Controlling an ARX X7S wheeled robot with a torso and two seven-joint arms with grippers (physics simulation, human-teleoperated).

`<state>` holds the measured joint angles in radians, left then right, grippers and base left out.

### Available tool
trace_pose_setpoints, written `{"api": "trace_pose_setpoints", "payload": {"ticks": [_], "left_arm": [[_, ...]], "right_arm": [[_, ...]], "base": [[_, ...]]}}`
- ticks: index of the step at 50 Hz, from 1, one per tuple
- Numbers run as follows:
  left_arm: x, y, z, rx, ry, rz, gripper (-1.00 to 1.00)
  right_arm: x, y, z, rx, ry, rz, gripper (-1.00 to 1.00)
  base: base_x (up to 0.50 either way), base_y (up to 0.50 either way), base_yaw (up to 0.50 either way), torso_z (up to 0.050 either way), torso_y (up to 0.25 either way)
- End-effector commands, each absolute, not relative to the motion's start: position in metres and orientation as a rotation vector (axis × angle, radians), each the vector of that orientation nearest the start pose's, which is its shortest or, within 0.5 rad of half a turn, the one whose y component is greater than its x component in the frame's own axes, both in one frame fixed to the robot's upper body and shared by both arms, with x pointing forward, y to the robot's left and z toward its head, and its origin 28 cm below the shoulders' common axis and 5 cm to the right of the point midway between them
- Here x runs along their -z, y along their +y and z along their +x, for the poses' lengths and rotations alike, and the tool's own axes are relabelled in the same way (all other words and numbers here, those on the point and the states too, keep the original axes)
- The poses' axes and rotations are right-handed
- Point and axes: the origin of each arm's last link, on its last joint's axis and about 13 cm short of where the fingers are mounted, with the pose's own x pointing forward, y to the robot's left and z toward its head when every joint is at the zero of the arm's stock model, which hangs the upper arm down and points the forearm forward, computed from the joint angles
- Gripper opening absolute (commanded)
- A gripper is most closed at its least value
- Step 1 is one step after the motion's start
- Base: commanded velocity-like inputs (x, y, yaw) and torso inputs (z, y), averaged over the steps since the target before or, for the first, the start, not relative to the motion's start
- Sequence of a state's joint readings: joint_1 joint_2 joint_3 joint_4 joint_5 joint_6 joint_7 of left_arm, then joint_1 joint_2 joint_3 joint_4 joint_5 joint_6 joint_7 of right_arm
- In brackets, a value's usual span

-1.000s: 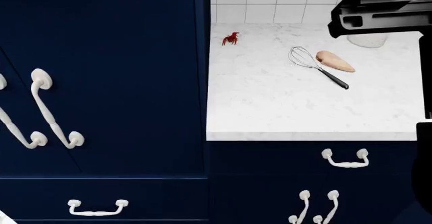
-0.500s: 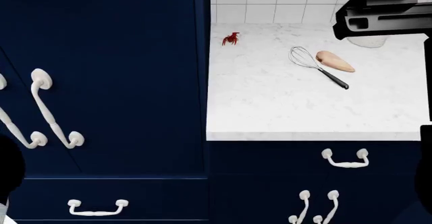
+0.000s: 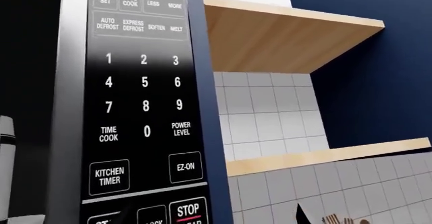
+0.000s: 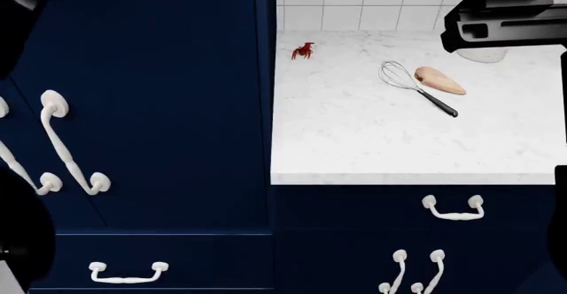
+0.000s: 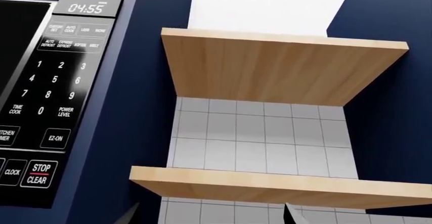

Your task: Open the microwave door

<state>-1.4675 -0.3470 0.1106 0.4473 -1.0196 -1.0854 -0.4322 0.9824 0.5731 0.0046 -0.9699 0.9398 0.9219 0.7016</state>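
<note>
Two wrist views: your microwave keypad fills the left, sits at the right one's edge.
Door: handle partly visible.
Grippers: you cannot tell either's state.
Counter: whisk beside chicken breast near back edge; crawfish at back-left corner.

- A home kitchen, rendered in a simulator.
- Navy blue cabinets with white curved handles fill the head view, with drawers below.
- A white marble countertop holds a wire whisk (dark handle), backed by white square wall tiles.
- A built-in microwave shows its keypad.
- Wooden shelves hang against the tiled wall.
</note>
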Motion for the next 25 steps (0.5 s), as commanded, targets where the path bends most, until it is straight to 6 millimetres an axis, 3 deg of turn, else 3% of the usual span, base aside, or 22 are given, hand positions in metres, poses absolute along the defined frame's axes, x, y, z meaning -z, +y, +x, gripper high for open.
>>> {"api": "trace_pose_setpoints", "payload": {"ticks": [1, 12, 25], "left_arm": [[-0.402, 0.199, 0.261, 0.345, -0.623, 0.016, 1.0], [-0.405, 0.193, 0.277, 0.321, -0.603, 0.005, 1.0], [-0.412, 0.208, 0.288, 0.207, -0.571, -0.084, 1.0]], "right_arm": [[-0.323, -0.119, 0.187, 0.0, -0.826, -0.064, 1.0], [-0.324, -0.121, 0.188, 0.002, -0.823, -0.067, 1.0], [-0.323, -0.121, 0.188, 0.003, -0.823, -0.068, 1.0]], "base": [[0.0, 0.0, 0.0, 0.0, 0.0], [0.0, 0.0, 0.0, 0.0, 0.0], [0.0, 0.0, 0.0, 0.0, 0.0]]}}
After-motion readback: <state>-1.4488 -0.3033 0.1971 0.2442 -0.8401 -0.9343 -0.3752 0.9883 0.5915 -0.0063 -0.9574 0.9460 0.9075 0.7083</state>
